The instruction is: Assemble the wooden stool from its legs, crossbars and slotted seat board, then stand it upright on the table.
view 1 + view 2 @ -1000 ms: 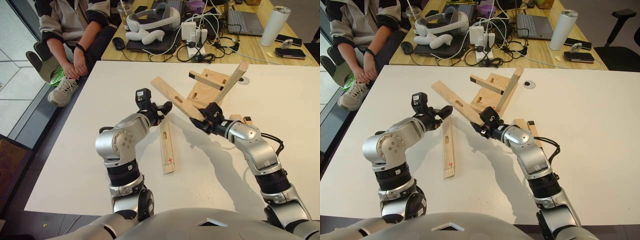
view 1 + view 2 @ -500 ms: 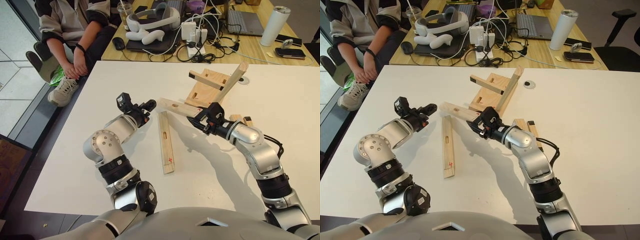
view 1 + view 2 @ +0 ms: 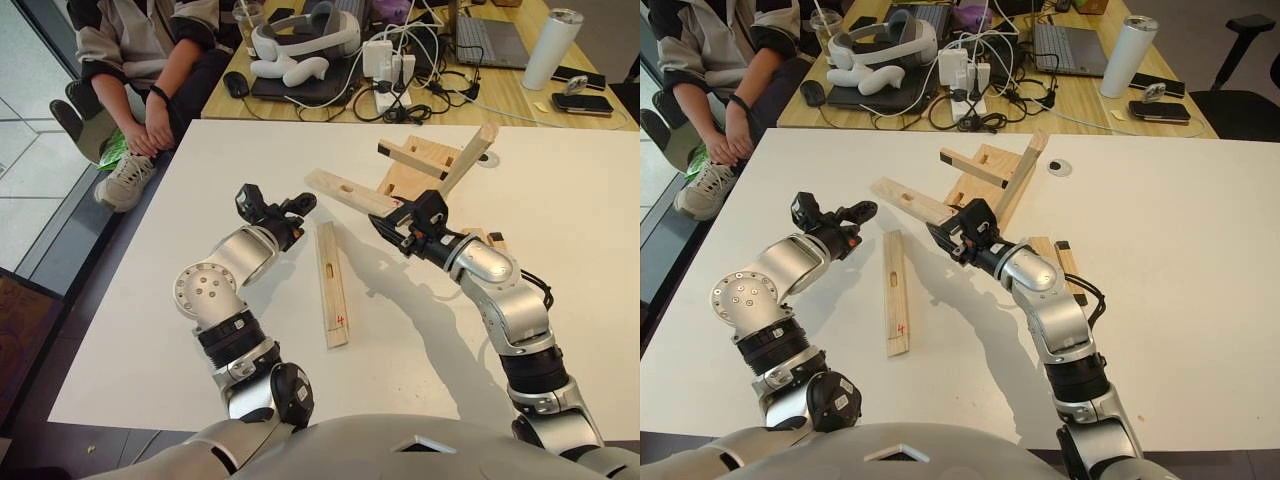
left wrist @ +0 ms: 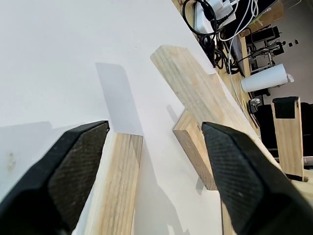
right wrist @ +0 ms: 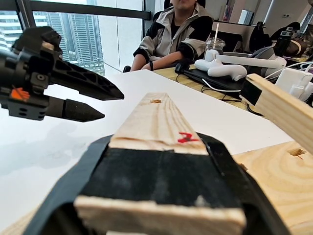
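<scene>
Left eye view: your right jaws are clamped on a leg (image 3: pixel 345 190) above the table (image 3: pixel 150 330), long axis pointing toward the left jaws, which are apart just beside its free end. The seat board (image 3: pixel 410 183) lies behind, nearer your right arm.

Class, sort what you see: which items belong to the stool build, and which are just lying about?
Stool build: held leg in right pincer, loose leg lying flat, part-built seat board, crossbars.
Lying about: headset, tumbler, laptop, phone, mouse.
</scene>
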